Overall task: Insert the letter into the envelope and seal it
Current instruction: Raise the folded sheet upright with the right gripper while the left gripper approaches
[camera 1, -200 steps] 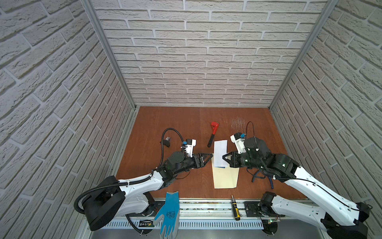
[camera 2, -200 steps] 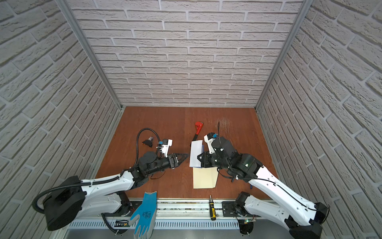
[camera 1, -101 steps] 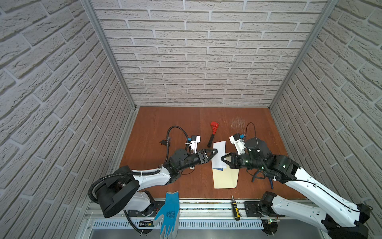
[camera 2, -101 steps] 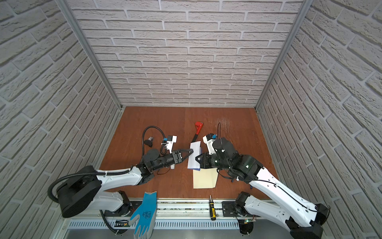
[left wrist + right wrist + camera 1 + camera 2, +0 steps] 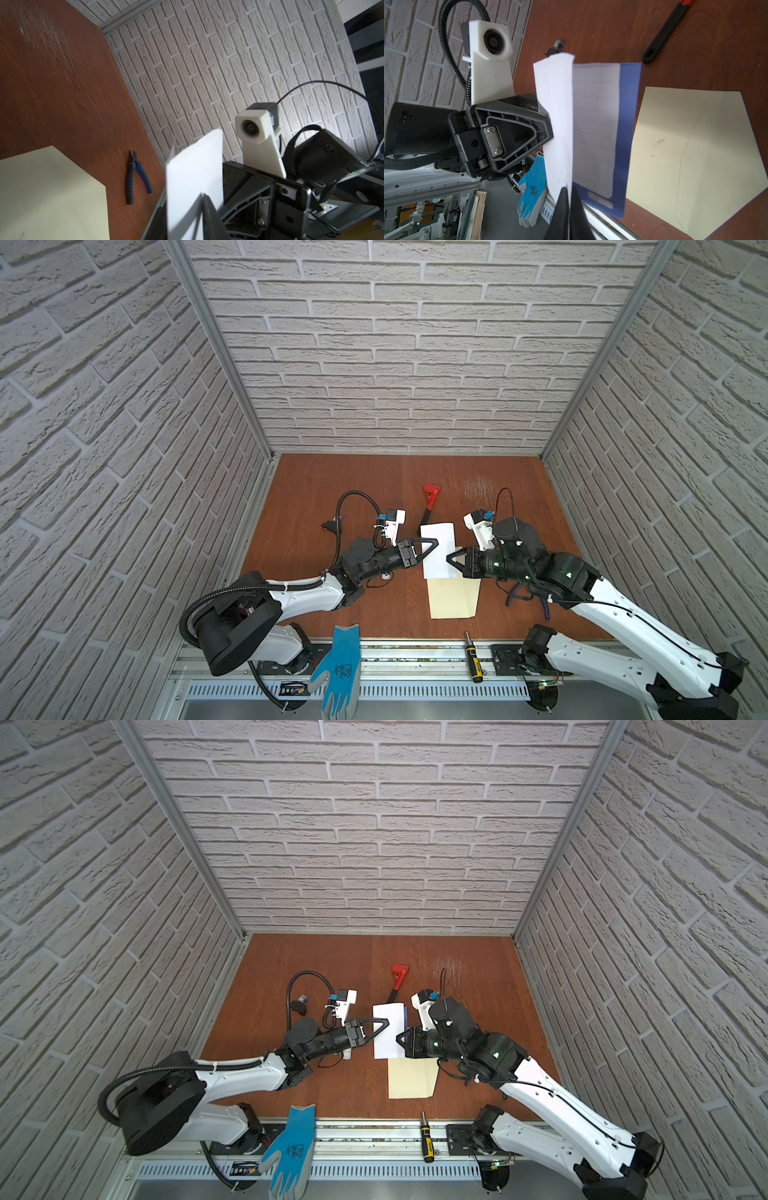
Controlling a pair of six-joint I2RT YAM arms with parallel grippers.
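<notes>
Two grippers meet your letter [image 5: 437, 566]: right gripper [image 5: 449, 559] clamped on its 3 o'clock edge; left gripper [image 5: 434, 540] at 9 o'clock, jaws unreadable; envelope [image 5: 451, 601] at 6 o'clock.

Both top views look down from high above the near edge of the tabletop [image 5: 332, 497], sharing the whole scene. The wrist views sit close behind the left tool [image 5: 204, 197] and right tool [image 5: 569, 190], facing each other across the letter [image 5: 593, 124]; both catch the envelope [image 5: 52, 197].
</notes>
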